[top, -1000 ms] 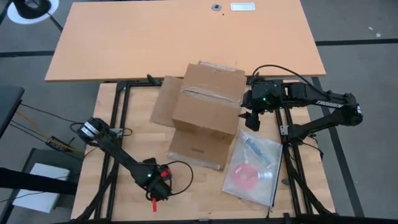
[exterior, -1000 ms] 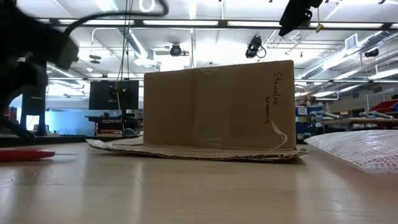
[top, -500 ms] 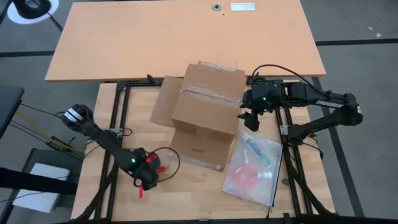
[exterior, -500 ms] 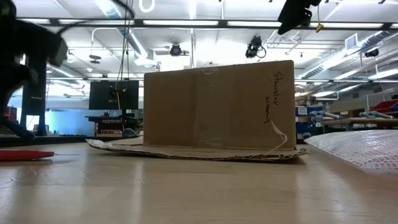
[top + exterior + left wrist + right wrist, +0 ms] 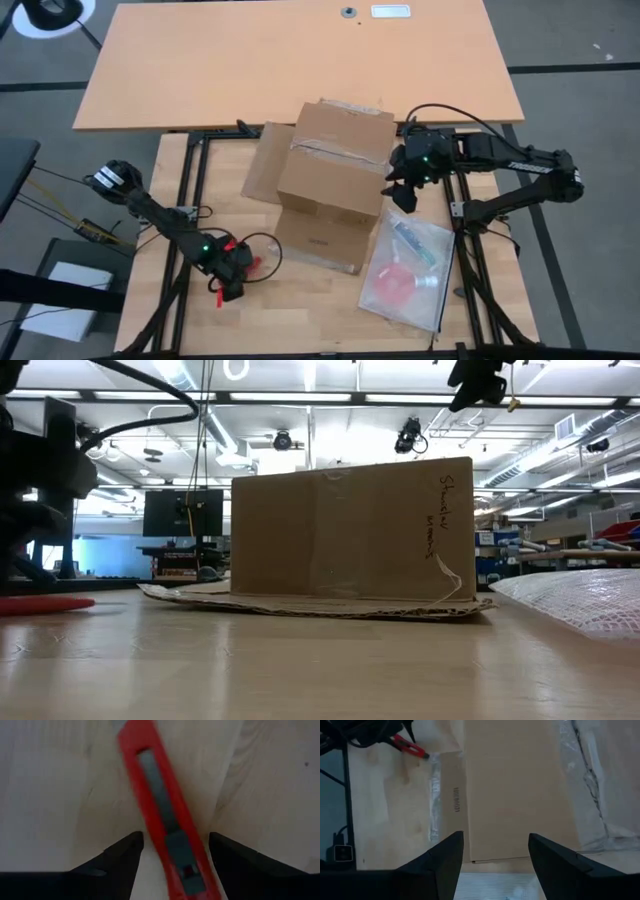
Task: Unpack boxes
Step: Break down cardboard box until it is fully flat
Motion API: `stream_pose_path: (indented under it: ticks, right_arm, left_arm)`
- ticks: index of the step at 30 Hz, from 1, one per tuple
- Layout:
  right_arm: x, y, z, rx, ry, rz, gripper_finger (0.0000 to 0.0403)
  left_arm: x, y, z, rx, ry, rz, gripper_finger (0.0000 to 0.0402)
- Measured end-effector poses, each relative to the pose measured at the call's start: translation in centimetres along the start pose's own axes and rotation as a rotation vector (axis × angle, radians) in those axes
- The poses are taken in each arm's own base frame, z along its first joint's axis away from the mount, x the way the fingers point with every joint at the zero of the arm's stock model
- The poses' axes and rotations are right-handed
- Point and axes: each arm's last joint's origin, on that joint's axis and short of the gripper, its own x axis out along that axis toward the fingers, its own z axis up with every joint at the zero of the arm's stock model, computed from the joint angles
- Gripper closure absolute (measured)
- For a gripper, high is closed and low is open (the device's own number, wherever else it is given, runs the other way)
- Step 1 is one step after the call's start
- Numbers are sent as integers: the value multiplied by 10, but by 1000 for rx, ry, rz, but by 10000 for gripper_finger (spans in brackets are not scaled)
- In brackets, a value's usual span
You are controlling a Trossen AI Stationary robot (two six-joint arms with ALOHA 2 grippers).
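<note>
Plastic bag (image 5: pixel 410 265) lies beside carton (image 5: pixel 332 180); red cutter (image 5: pixel 165 815) opposite.

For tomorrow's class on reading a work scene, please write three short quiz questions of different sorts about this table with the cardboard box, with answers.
1. True or false: the box lies flat and closed on the table.
2. Which thing lies between the open fingers of the left gripper? A) red knife B) plastic bag C) tape roll
3. Fill in: the plastic bag lies on the box's ___ side, below the right gripper.

Key: 1 false, its flaps are spread open; 2 A, the red knife; 3 right.
</note>
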Motion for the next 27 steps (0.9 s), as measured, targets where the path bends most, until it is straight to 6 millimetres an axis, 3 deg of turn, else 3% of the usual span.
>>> stream_pose_path:
  ticks: [6,16,22,27]
  right_arm:
    - [0,-1,0,-13,-3,-9,175]
    - [0,-1,0,-97,-1,-13,175]
    - [0,-1,-1,-172,9,-18,175]
    - [-2,-2,-2,-189,13,-17,175]
  left_arm:
    - [4,0,4,84,-30,13,171]
    - [10,0,15,-165,-29,33,251]
    - [-1,-10,27,-179,-24,15,273]
    - [-22,-25,43,-179,-37,-27,281]
